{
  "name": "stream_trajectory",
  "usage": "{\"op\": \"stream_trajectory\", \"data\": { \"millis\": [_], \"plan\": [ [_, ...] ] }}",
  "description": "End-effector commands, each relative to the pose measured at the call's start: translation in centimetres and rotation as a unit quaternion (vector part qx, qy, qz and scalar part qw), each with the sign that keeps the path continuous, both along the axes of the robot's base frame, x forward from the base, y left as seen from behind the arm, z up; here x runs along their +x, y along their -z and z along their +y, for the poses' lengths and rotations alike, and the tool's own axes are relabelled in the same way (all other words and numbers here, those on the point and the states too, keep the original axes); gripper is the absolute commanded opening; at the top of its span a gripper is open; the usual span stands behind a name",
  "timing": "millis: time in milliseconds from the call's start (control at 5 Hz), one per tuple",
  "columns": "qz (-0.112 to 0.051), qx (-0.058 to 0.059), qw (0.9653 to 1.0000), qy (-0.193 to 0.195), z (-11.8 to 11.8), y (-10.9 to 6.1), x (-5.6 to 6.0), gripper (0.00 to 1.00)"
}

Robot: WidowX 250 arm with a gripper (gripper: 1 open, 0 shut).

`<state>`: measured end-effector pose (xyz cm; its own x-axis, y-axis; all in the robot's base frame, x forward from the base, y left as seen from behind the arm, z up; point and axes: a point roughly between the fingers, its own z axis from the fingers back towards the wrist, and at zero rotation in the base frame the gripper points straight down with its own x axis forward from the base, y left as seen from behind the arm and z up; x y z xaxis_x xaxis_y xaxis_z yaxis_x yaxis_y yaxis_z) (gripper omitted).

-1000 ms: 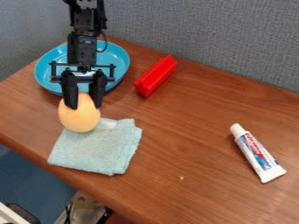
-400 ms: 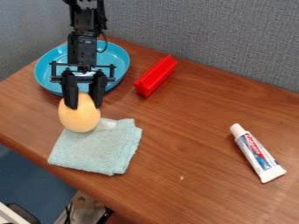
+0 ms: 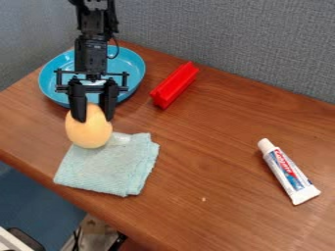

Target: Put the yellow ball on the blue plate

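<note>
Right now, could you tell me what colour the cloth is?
Pale teal cloth, clearest in the camera view.

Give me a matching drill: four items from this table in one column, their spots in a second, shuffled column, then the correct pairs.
Items:
1. smooth yellow-orange egg-shaped ball
2. round glossy blue plate
3. red rectangular block
4. white toothpaste tube

Places:
A. far right on the wooden table
B. back left, behind the arm
C. between the gripper fingers, at the corner of the pale teal cloth
D. just right of the plate

Pairs: 1-C, 2-B, 3-D, 4-A
</note>
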<state>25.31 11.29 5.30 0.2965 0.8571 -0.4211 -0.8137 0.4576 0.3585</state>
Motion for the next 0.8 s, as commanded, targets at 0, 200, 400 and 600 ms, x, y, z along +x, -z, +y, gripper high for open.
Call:
{"op": "stream_trajectory", "data": {
  "millis": [0,200,400,600],
  "plan": [
    [-0.010,-0.003,0.9999,-0.005,0.49,-0.55,0.05,0.00],
    [-0.009,-0.005,0.9999,-0.005,0.49,-0.61,0.02,0.00],
    [-0.008,-0.006,0.9999,-0.005,0.48,-0.67,-0.01,0.00],
    [-0.007,-0.008,0.9999,-0.005,0.46,-0.74,-0.04,0.00]
  ]
}}
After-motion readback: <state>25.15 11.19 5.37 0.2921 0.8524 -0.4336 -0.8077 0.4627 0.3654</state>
